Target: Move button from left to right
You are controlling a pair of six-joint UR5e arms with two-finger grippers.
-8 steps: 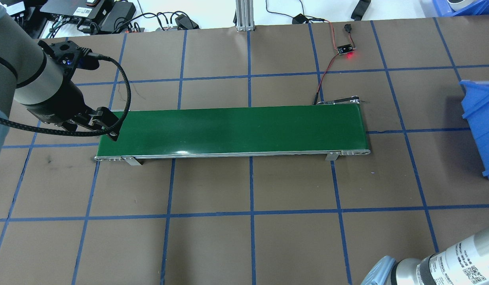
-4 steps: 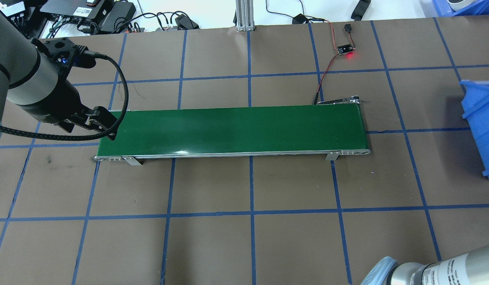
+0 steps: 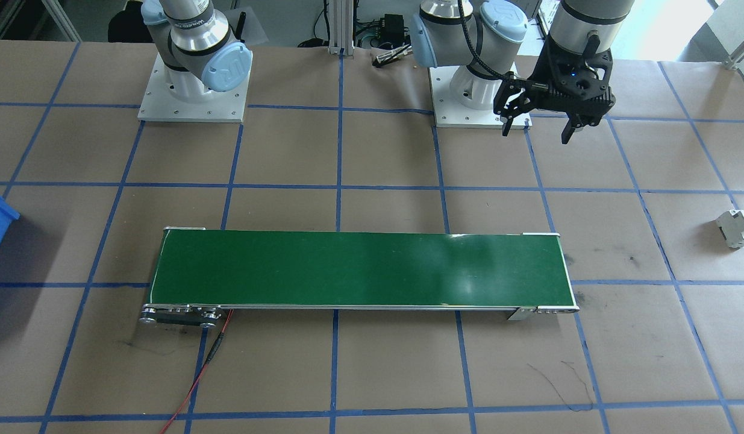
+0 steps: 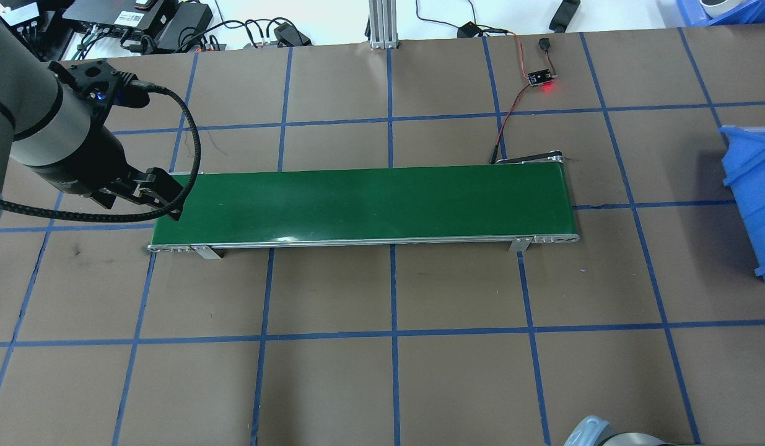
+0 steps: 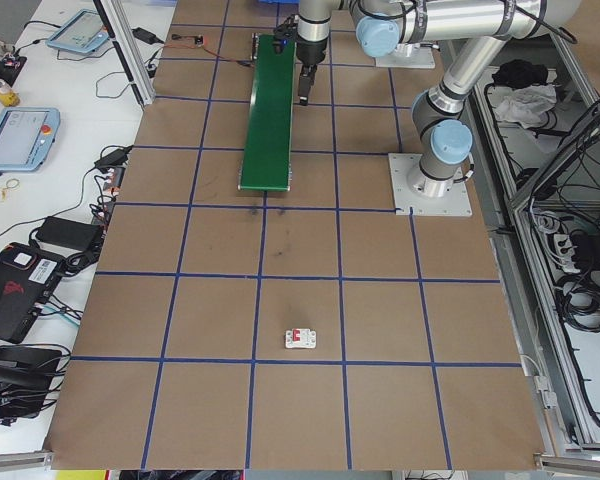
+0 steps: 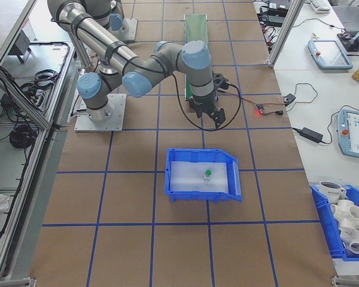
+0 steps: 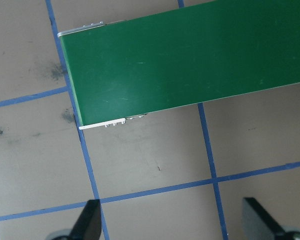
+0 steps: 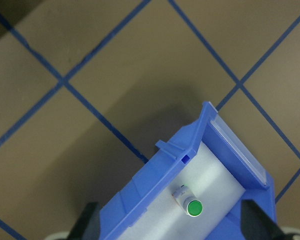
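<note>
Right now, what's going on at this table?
The button already lies in the blue bin on the robot's right side, and nothing grips it. The right gripper hangs open above the bin. The left gripper hovers open and empty near the conveyor belt's left end, and the belt is bare. A white circuit breaker sits apart, untouched.

The big counter (image 4: 456, 384) is covered in brown paper with blue tape lines (image 4: 393, 291) making squares. Beside it stands a white side table (image 5: 50, 150) with tablets (image 5: 18, 135), black cables (image 5: 110, 160) and silver metal posts (image 4: 380, 21).
</note>
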